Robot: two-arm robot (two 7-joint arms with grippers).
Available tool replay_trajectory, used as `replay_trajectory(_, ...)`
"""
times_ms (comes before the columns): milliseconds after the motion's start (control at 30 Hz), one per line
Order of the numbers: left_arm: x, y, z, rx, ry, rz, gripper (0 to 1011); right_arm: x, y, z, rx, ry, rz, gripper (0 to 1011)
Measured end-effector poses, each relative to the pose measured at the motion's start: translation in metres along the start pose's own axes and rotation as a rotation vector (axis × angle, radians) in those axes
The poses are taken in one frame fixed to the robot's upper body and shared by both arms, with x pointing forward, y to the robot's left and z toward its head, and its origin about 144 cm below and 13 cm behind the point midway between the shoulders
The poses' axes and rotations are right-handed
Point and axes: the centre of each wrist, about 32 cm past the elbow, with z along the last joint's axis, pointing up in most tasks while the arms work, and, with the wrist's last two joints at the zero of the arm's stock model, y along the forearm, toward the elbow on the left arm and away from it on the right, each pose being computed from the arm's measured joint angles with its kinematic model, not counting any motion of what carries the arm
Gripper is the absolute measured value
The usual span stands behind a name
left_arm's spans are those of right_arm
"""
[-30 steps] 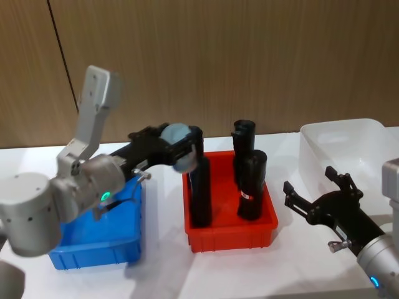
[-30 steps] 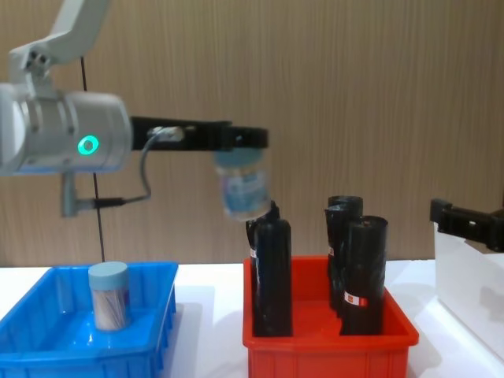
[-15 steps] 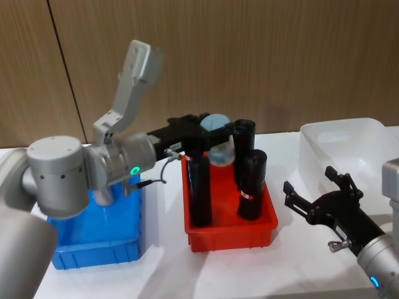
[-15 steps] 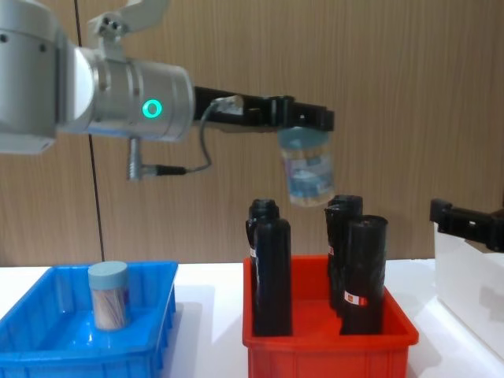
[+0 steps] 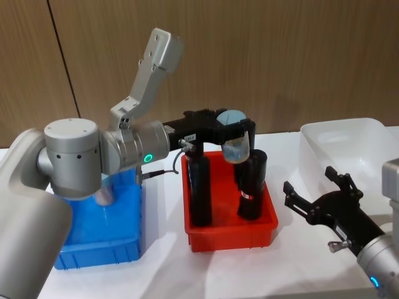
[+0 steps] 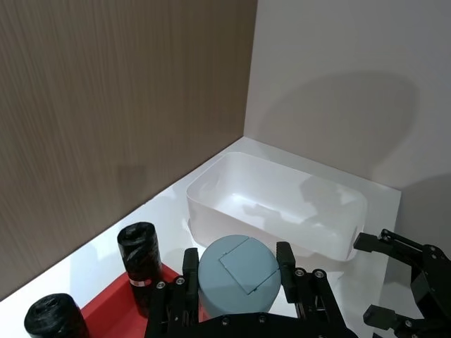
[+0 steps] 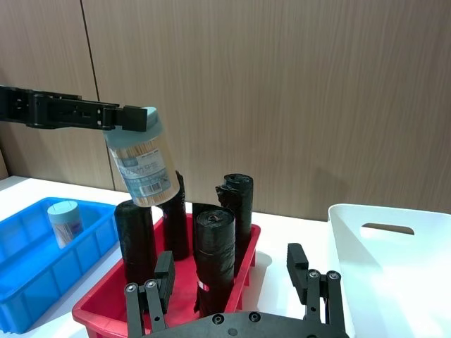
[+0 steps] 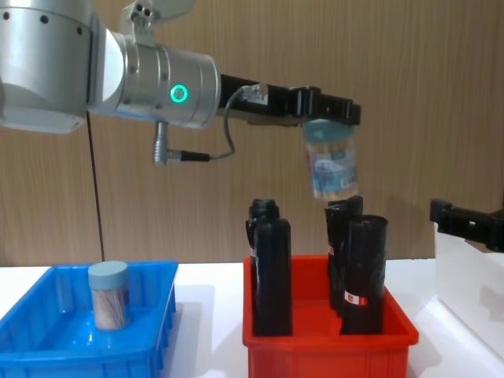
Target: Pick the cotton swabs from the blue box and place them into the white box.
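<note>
My left gripper (image 5: 234, 129) is shut on a cotton swab jar (image 5: 236, 147) with a pale blue lid, holding it by the top. The jar (image 8: 331, 166) hangs in the air above the black rolls at the right of the red bin (image 8: 327, 356); I see its lid (image 6: 238, 273) from above between the fingers. A second cotton swab jar (image 8: 109, 296) stands upright in the blue box (image 8: 168, 315) at the left. The white box (image 5: 313, 156) sits at the far right. Beside it, low over the table, my right gripper (image 5: 310, 182) is open and holds nothing.
Four tall black rolls (image 5: 199, 190) stand upright in the red bin (image 5: 230, 240) between the blue and white boxes. A wooden wall runs behind the white table. Bare table lies in front of the red bin.
My left arm has carried the held jar rightward, from above the red bin's left edge to above its right-hand rolls. The right gripper and the jar in the blue box stayed put.
</note>
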Motion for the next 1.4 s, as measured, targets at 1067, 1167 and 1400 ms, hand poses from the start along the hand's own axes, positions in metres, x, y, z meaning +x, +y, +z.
replay_trajectory(1067, 0.001, -0.008, 0.008, 0.016, -0.004, -0.028, 670, 0.016, 0.036, 0.018, -0.092, -0.049, 0.134, 1002)
replay_trajectory(1167, 0.001, -0.008, 0.008, 0.016, -0.004, -0.028, 670, 0.018, 0.041, 0.021, -0.097, -0.045, 0.146, 1002)
replay_trajectory(1400, 0.001, -0.009, 0.008, 0.017, -0.004, -0.029, 670, 0.021, 0.051, 0.026, -0.099, -0.022, 0.171, 1002)
